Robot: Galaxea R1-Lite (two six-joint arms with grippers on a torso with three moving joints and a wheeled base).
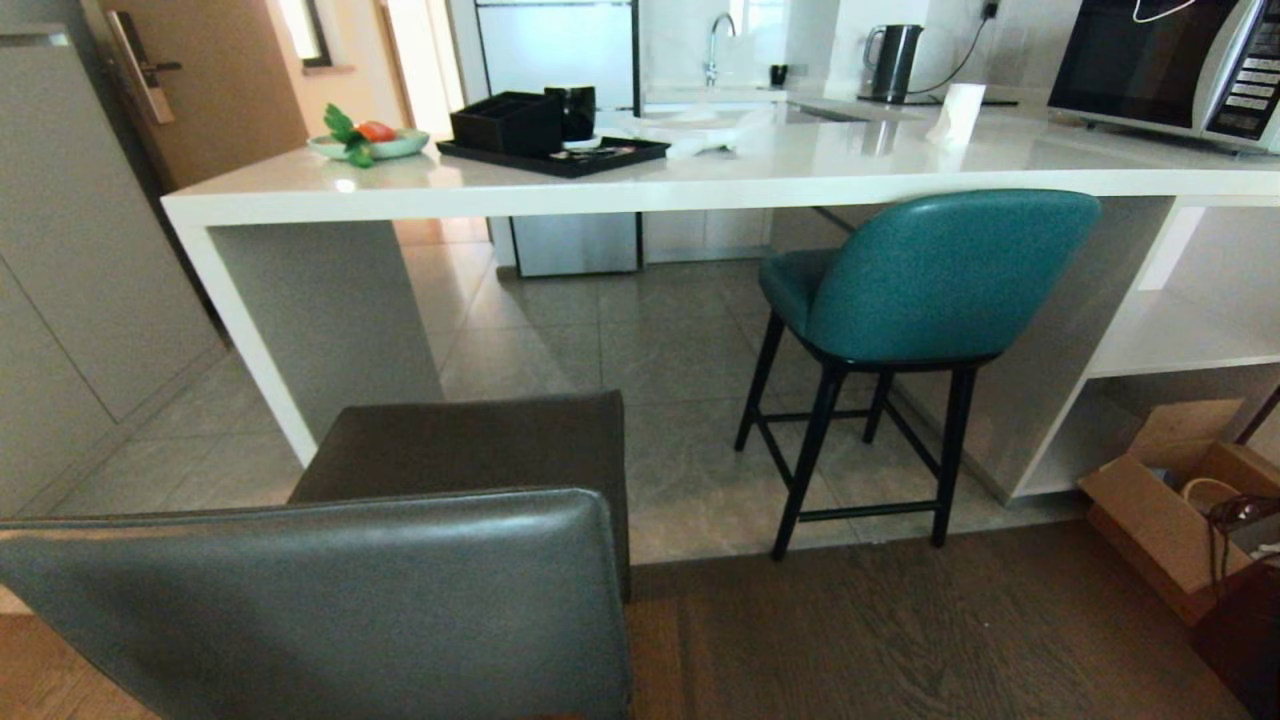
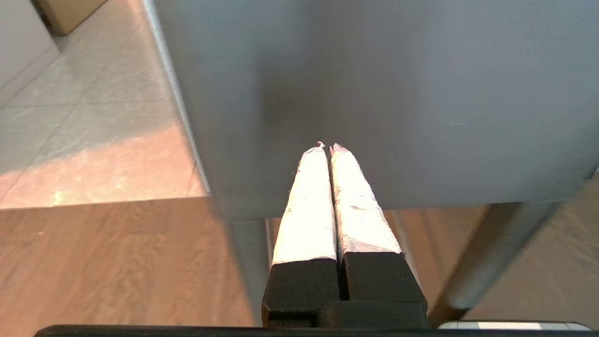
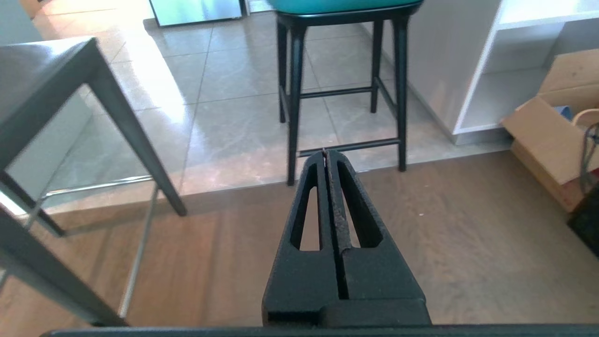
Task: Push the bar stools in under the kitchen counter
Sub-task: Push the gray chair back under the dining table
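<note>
The grey bar stool [image 1: 400, 540] stands right in front of me on the wood floor, its rectangular back nearest, out from under the white kitchen counter [image 1: 640, 185]. The teal stool [image 1: 920, 280] stands at the right with its seat partly under the counter edge. Neither arm shows in the head view. My left gripper [image 2: 327, 146] is shut and empty, its white-wrapped tips close behind the grey stool's back [image 2: 374, 93]. My right gripper [image 3: 325, 152] is shut and empty above the wood floor, pointing towards the teal stool's black legs [image 3: 295, 93]; the grey stool's dark frame [image 3: 117, 121] is beside it.
A white panel leg [image 1: 300, 320] holds the counter's left end; open shelf cubbies [image 1: 1180, 340] stand at the right. A cardboard box [image 1: 1170, 500] and a dark bag [image 1: 1240, 600] lie on the floor at the right. The counter carries a black tray [image 1: 550, 152], a plate [image 1: 368, 145] and a microwave [image 1: 1160, 65].
</note>
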